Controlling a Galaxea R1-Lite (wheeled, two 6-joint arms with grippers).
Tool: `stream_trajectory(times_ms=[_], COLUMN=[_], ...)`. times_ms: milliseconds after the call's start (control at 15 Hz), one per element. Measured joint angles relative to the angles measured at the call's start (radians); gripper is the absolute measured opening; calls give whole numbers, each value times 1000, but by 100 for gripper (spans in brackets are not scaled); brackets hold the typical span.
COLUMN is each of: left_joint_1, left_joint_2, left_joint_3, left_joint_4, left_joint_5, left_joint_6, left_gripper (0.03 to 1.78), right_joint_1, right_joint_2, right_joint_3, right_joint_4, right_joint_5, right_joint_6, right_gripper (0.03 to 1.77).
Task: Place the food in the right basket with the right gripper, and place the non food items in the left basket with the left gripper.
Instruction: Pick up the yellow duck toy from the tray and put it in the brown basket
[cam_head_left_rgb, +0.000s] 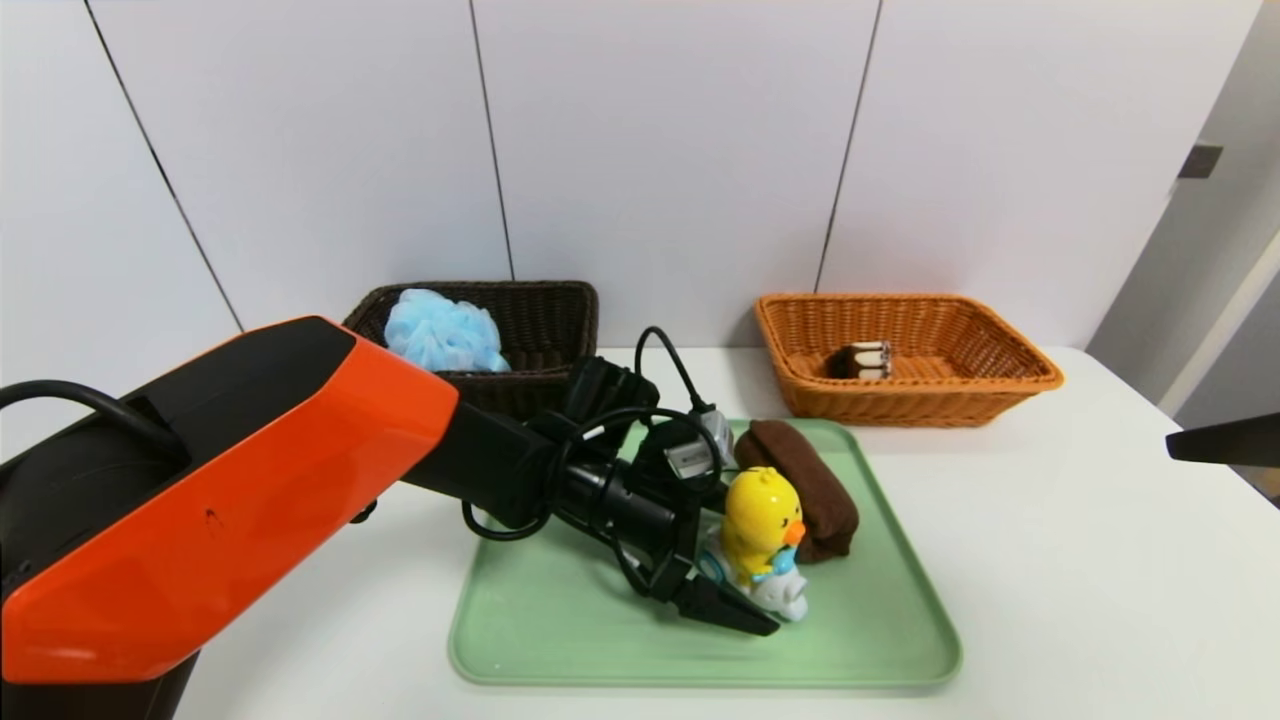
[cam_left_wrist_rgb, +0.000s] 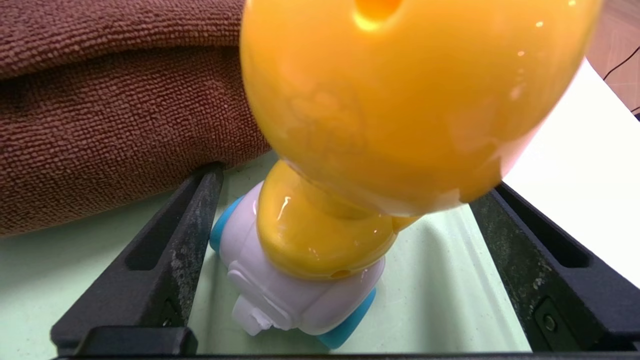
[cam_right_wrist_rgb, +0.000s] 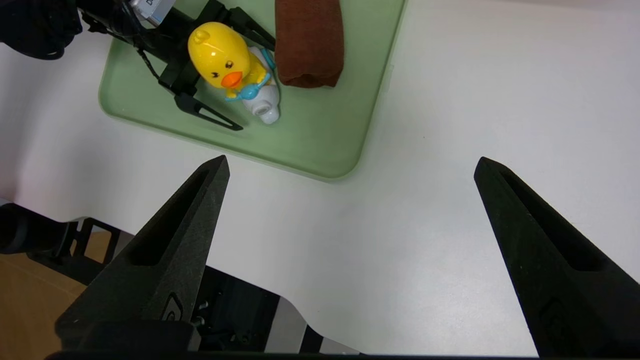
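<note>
The left gripper (cam_left_wrist_rgb: 345, 195) straddles the yellow duck (cam_head_left_rgb: 760, 520) on the tray (cam_head_left_rgb: 620, 650), fingers spread wide and nothing gripped, presumably to bring the toy (no food, clearly) to the left basket (cam_head_left_rgb: 545, 292). One finger reaches between duck and brown towel (cam_head_left_rgb: 800, 490). The right gripper (cam_right_wrist_rgb: 352, 167), also wide open and empty, waits beside the tray.

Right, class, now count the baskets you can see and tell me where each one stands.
2. The dark basket is behind the tray on the robot's left, partly covered by its left arm; the orange basket is behind the tray on the right.
</note>
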Motion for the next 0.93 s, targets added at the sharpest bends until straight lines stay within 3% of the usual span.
stream_trajectory(times_ms=[133,333,467,600,933], left_joint_1=[0,0,0,0,0], left_joint_2=[0,-1,-1,-1,-9], left_joint_3=[0,1,2,2,6], left_joint_4=[0,-1,-2,-2,1], left_joint_5=[0,0,-1,0,0], left_joint_6=[-3,-4,-4,-3,-3], left_gripper=[168,117,95,87,86], right_joint_1=[0,0,0,0,0], right_joint_2=[-1,-1,-3,-6,-9], right_joint_3=[0,0,0,0,0], right_joint_4=[0,0,0,1,1], right_joint_5=[0,0,0,0,0], right_joint_6=[0,1,1,1,1], right_gripper=[169,169,169,169,169])
